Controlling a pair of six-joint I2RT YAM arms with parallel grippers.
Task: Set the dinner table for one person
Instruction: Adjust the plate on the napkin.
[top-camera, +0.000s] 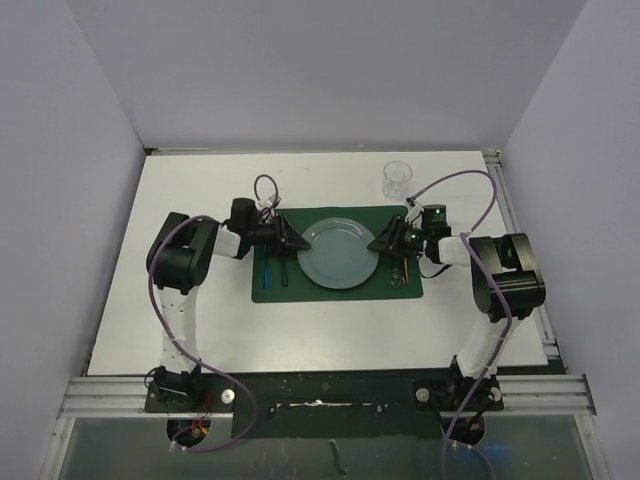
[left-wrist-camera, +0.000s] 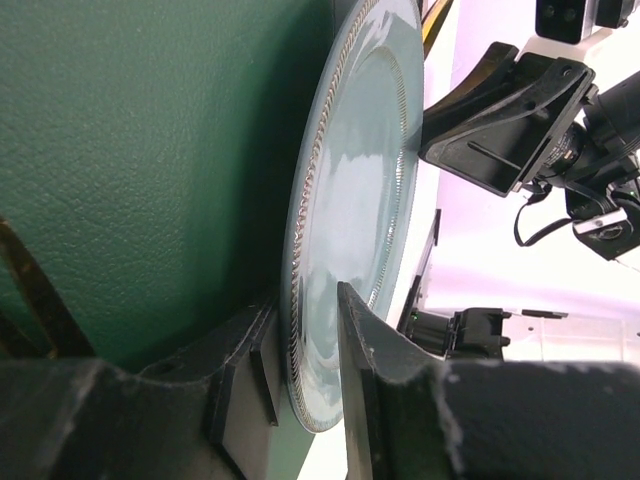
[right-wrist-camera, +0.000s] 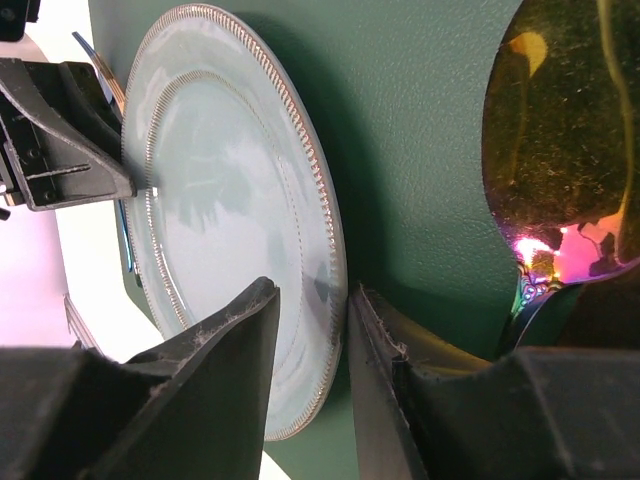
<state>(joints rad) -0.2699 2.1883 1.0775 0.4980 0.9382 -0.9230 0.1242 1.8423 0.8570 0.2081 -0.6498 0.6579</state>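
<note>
Operator: Finish of the round pale blue-grey plate (top-camera: 340, 252)?
Engineer: Glossy, smooth, glazed in appearance; beaded relief along the rim.
Operator: The dark green rectangular placemat (top-camera: 300, 288)?
Engineer: Matt, fine leather-like grain.
Operator: The large white rectangular worktop (top-camera: 200, 330)?
Engineer: Matt, smooth; bare metal rail edging (top-camera: 560, 392).
Operator: The left end effector (left-wrist-camera: 305, 300)?
Engineer: Black matt plastic, coarse, layered.
Operator: The small clear tumbler (top-camera: 397, 178), the gold-toned spoon (right-wrist-camera: 560, 150)?
Engineer: Transparent and glossy; polished metal, finely speckled.
</note>
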